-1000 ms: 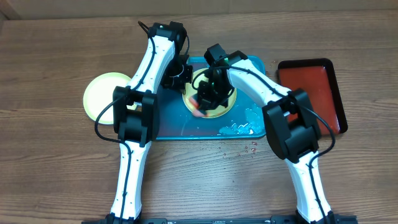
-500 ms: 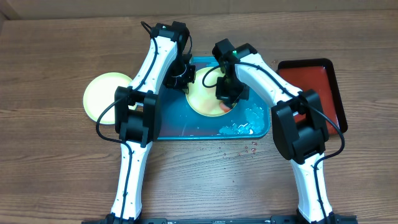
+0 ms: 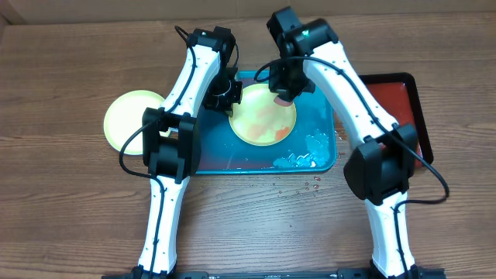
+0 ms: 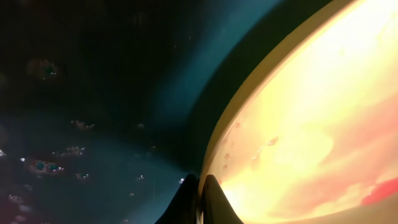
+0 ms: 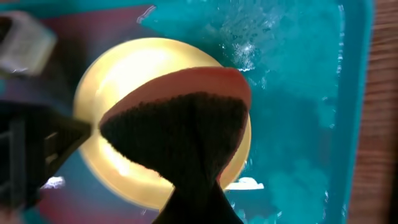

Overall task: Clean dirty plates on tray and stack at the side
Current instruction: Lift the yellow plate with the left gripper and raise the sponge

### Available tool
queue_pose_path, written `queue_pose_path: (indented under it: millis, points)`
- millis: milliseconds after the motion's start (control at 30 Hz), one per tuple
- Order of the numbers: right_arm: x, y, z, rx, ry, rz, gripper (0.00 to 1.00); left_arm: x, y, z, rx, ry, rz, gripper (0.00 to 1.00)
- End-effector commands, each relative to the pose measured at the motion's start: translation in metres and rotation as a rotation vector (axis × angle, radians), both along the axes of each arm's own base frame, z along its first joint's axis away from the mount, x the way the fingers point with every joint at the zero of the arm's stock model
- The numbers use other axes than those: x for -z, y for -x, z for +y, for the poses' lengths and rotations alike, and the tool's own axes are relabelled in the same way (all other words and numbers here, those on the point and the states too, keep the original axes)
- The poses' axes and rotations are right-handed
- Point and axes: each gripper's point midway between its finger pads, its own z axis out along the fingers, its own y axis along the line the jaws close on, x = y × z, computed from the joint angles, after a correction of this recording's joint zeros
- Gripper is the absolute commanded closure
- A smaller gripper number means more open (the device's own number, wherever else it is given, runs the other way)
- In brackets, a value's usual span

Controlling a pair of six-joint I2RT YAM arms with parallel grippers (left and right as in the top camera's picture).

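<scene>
Since half a second ago the right end effector (image 3: 284, 87) has lifted off the right edge of the plate (image 3: 260, 125) and now sits above the far-right part of the plate. One second ago it was down on the plate's centre. The left arm's pose matches both earlier frames.

Right end effector: clamped on a sponge (image 3: 284, 99) with a pink body and a dark scouring face. The right wrist view shows the sponge (image 5: 180, 118) pinched and bowed above the plate. The sponge is not in contact with the plate.

Left end effector (image 3: 227, 94): closed on the plate's rim, toward the tray's far-left corner. The left wrist view shows its fingers (image 4: 186, 202) together on the yellow-green rim.

Plate: inside the tray, about mid-tray, with a reddish smear across its pale centre.

Foam (image 3: 298, 159) lies in the tray's near-right corner. Droplets (image 3: 306, 186) are on the surface (image 3: 62, 194) just in front of the tray. A second plate (image 3: 128, 120) lies on the surface left of the tray, partly behind the left arm. A red tray (image 3: 407, 101) lies right of the tray, partly hidden by the right arm.
</scene>
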Motion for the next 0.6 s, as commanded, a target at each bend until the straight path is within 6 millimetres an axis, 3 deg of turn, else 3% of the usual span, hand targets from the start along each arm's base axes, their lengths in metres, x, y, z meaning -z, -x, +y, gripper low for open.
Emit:
queue_pose_path:
  millis: [0, 300, 433, 567]
  points:
    - [-0.082, 0.000, -0.014, 0.019, -0.086, -0.157, 0.96, -0.028, -0.011, 0.013, 0.022, -0.031, -0.086, 0.96]
    - [-0.172, 0.026, -0.078, 0.113, -0.131, -0.311, 0.96, -0.119, -0.022, 0.023, 0.017, -0.058, -0.311, 0.96]
    - [-0.198, 0.033, -0.108, 0.176, -0.144, -0.374, 0.96, -0.156, -0.020, 0.036, 0.009, -0.110, -0.400, 0.96]
    - [-0.210, 0.037, -0.132, 0.230, -0.141, -0.402, 0.96, -0.191, -0.016, 0.047, -0.001, -0.153, -0.485, 0.96]
